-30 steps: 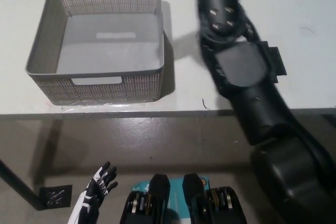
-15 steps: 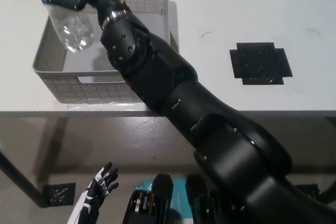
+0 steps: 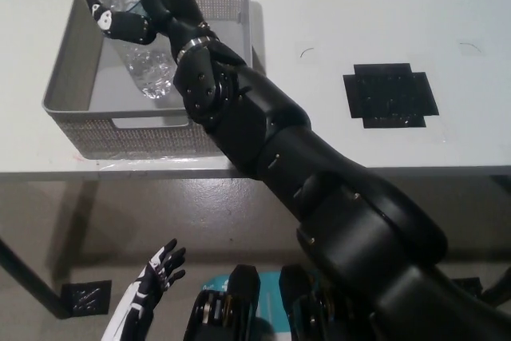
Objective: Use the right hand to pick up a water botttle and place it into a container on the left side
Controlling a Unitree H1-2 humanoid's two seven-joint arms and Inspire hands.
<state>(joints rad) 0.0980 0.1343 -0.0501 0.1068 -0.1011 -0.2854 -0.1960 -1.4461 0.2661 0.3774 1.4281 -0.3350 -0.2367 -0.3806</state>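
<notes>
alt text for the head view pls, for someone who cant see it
The robot's black right hand holds a clear water bottle over the open grey mesh basket at the left of a white table. A black square patch lies on the table to the right, and the white left hand rests low, below the table edge, fingers apart.

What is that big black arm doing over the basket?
The robot's black right hand is holding a clear water bottle over the grey mesh basket on the white table; the bottle is not yet released. Its white left hand rests open, low beside the table.
</notes>
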